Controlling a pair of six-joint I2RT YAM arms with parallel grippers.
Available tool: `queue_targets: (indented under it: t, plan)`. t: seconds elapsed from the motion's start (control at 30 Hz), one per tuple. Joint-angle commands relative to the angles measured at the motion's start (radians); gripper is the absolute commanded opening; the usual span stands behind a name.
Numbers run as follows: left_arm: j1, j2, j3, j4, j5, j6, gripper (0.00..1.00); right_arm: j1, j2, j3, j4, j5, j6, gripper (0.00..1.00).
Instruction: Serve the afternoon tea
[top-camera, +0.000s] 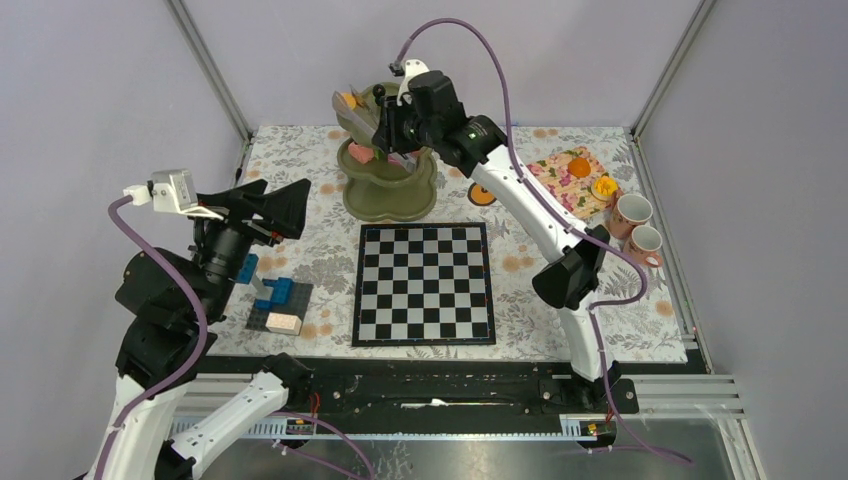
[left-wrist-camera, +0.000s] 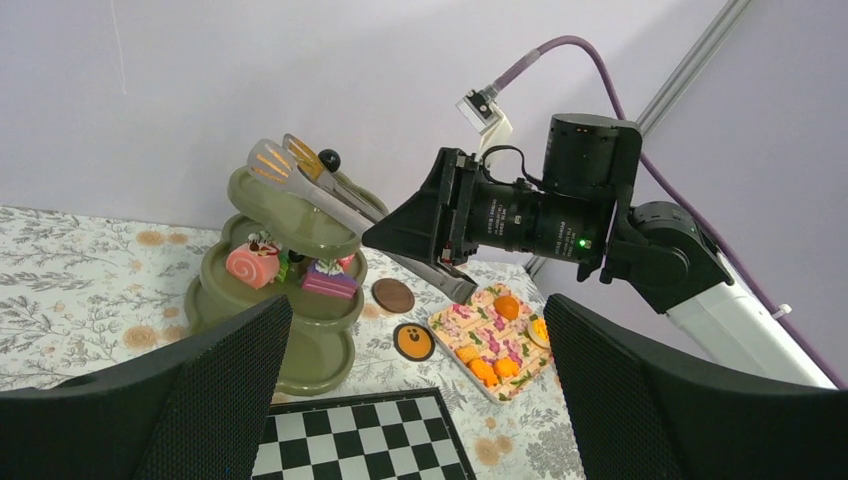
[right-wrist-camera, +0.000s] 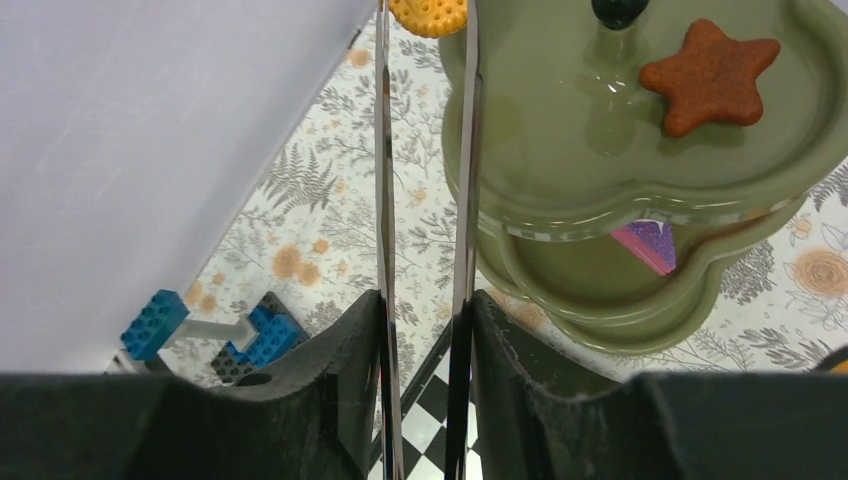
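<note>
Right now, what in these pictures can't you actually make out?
- Orange biscuit in the tongs: right wrist view, cut off by the top edge.
- Black knob: same view, same edge.
- Purple pastry on the tier below: mostly hidden under the stand's top tier.
- Cups: top view, too small to see what is inside.
- Top view: the right arm covers much of the stand's top tier.
</note>
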Motion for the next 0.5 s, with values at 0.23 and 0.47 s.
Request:
queue_targets:
  t: [0.23,0.47]
  plan:
    - [-0.003,0.003,-0.015,0.012,-0.014,-0.003,0.99,0.001,0.054,0.076,-0.034,0.126,-0.026,0.39]
    - [-0.003,0.013,-0.015,0.017,-0.005,-0.010,0.99,0.000,0.055,0.087,-0.034,0.122,-0.033,0.54]
